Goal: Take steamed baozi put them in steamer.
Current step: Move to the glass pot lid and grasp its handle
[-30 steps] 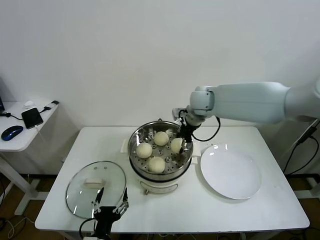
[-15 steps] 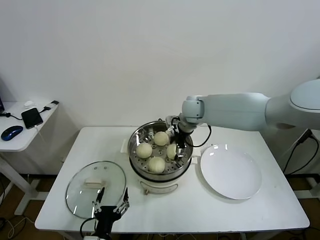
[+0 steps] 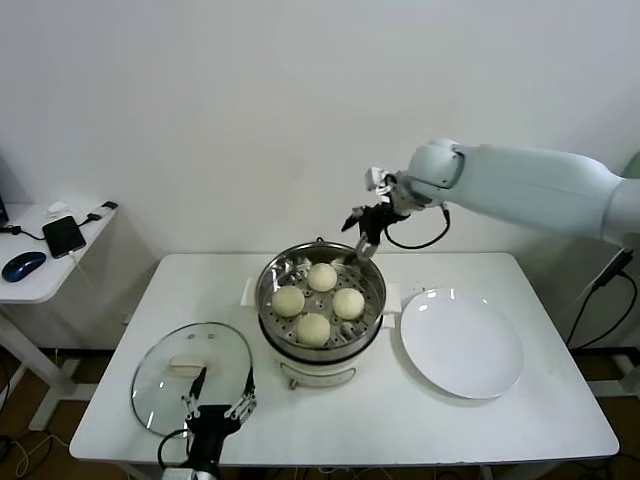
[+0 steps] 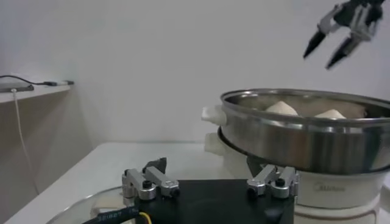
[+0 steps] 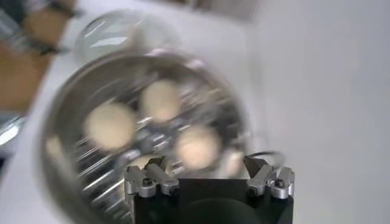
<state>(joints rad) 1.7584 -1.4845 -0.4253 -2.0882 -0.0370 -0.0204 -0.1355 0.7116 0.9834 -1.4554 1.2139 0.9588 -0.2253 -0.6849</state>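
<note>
The steamer (image 3: pixel 322 345) stands mid-table, a shiny steel pot on a cream-white base. Several cream-white baozi lie on its perforated tray, among them one at the back (image 3: pixel 321 276), one on the left (image 3: pixel 288 301) and one on the right (image 3: pixel 348 302). My right gripper (image 3: pixel 360 228) hangs open and empty above the pot's back right rim. In the right wrist view the baozi (image 5: pixel 197 147) lie below the open gripper (image 5: pixel 207 167). My left gripper (image 3: pixel 218 408) rests open at the table's front edge, by the glass lid (image 3: pixel 190 375). The left wrist view shows the steamer (image 4: pixel 304 137) ahead.
A flat white plate (image 3: pixel 461 342) lies right of the steamer. The round glass lid lies front left. A side table (image 3: pixel 40 280) at far left holds a phone (image 3: pixel 64 235) and a mouse. A white wall stands behind the table.
My right gripper has let go of the right-hand baozi inside the steamer. It has risen up and back out of the pot, open and empty.
</note>
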